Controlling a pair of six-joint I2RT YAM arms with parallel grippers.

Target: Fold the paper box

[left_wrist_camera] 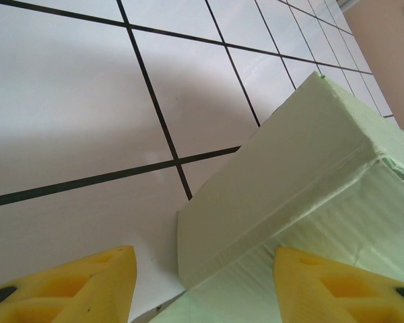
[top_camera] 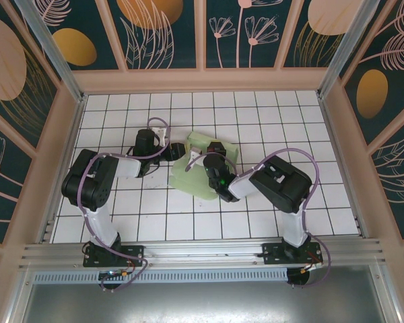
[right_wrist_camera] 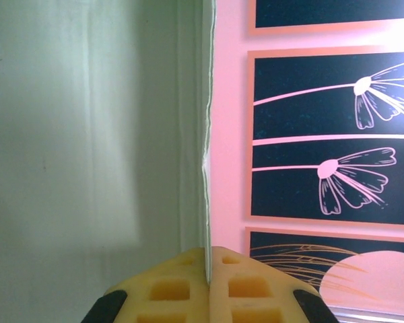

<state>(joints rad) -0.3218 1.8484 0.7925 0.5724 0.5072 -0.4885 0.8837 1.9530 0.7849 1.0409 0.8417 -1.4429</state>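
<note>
The paper box (top_camera: 188, 178) is pale mint-green card lying partly folded in the middle of the tiled table, with some panels raised. My left gripper (top_camera: 177, 153) is at its left edge. In the left wrist view the yellow fingers (left_wrist_camera: 87, 282) stand wide apart, open, astride a raised folded flap of the box (left_wrist_camera: 303, 168); white table shows between the left finger and the card's edge. My right gripper (top_camera: 214, 149) reaches over the box from the right. Its yellow pads (right_wrist_camera: 168, 289) are pressed together on the thin edge of an upright panel (right_wrist_camera: 87, 134).
The white gridded table (top_camera: 289, 121) is enclosed by pink-framed walls with dark floral panels (right_wrist_camera: 323, 134). An aluminium rail (top_camera: 202, 252) runs along the near edge, where both arm bases are bolted. Open tiles lie to the far right and far left of the box.
</note>
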